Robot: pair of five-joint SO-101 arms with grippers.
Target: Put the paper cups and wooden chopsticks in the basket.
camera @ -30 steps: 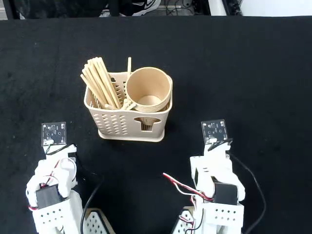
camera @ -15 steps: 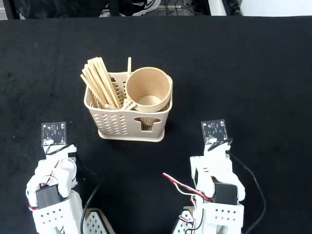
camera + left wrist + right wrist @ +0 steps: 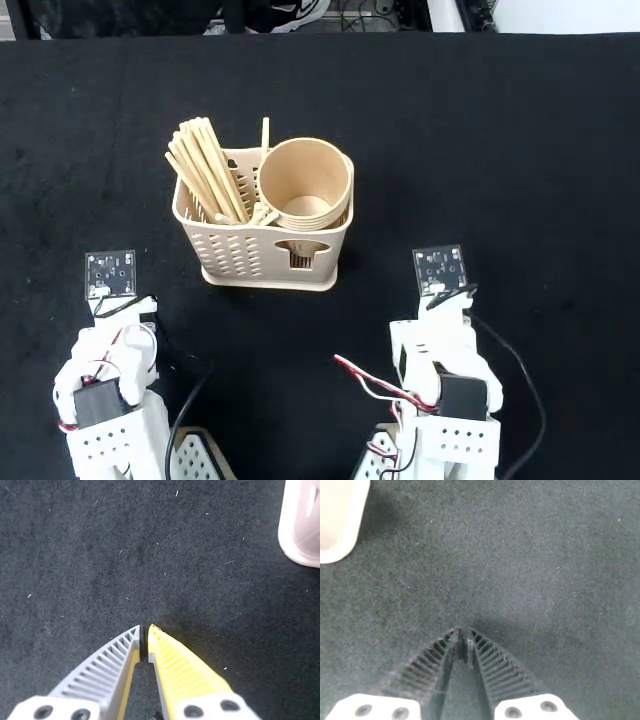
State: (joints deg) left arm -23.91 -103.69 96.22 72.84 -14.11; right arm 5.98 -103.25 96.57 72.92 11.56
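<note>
Nothing moves over the last second: both arms, the basket (image 3: 262, 262) and its load sit exactly where they were. We start at the near edge of the counter (image 3: 520, 140), toward its left corner. The left arm is folded back there, and the left tool (image 3: 144, 629) hangs over bare cloth with its tips together, gripping nothing. A corner of the basket shows just beyond it.

The basket stands upright, left of the counter's middle and well apart from both arms. The wooden chopsticks (image 3: 205, 170) lean in a bundle in its left compartment. One more stick stands upright at the far wall, and the paper cups (image 3: 305, 180) sit nested in the right compartment.

Further right along the near edge, the right arm is folded back too, and the right tool (image 3: 463, 631) is closed on nothing above the cloth. Since the cups and chopsticks are in the basket and neither arm stirs, we judge the task done and the arms parked.
</note>
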